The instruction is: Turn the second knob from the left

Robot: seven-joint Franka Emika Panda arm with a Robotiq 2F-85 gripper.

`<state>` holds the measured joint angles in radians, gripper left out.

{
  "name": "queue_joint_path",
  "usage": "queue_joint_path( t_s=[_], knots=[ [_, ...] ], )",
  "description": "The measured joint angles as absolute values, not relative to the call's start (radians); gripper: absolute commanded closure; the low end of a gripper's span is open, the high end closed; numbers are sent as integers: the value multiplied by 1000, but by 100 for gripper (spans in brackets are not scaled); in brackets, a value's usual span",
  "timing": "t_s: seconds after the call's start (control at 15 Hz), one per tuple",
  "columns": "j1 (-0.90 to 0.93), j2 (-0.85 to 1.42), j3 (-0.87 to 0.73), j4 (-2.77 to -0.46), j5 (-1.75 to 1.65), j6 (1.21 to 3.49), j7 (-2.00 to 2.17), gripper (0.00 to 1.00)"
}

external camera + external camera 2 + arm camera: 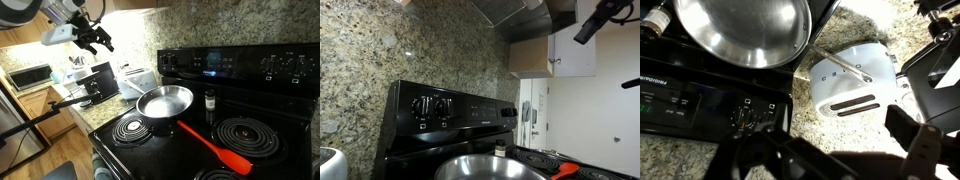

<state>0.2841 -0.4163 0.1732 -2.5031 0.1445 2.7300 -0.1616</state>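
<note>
The black stove's back panel [235,62] has two knobs at its left end. The second knob from the left shows in both exterior views [179,60] [442,106]. The first knob [420,107] sits beside it. In the wrist view both knobs [750,118] appear as a dark pair on the panel, under the pan. My gripper [97,40] hangs high in the air, left of the stove and well away from the knobs. It is open and empty [830,150], above the granite counter near the toaster. It also shows at the top of an exterior view [595,20].
A steel pan [165,101] sits on the stove's back left burner. A red spatula [215,148] lies across the cooktop and a small dark bottle [209,100] stands behind it. A white toaster [850,85] and other appliances [100,82] stand on the counter left of the stove.
</note>
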Motion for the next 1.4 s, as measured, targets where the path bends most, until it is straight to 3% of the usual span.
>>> queue_joint_path(
  t_s=[0.93,1.4],
  knots=[
    [275,-325,192,-2460,68,2742,-109,0],
    [241,-251,264,-2444,-75,2923,-36,0]
  ],
)
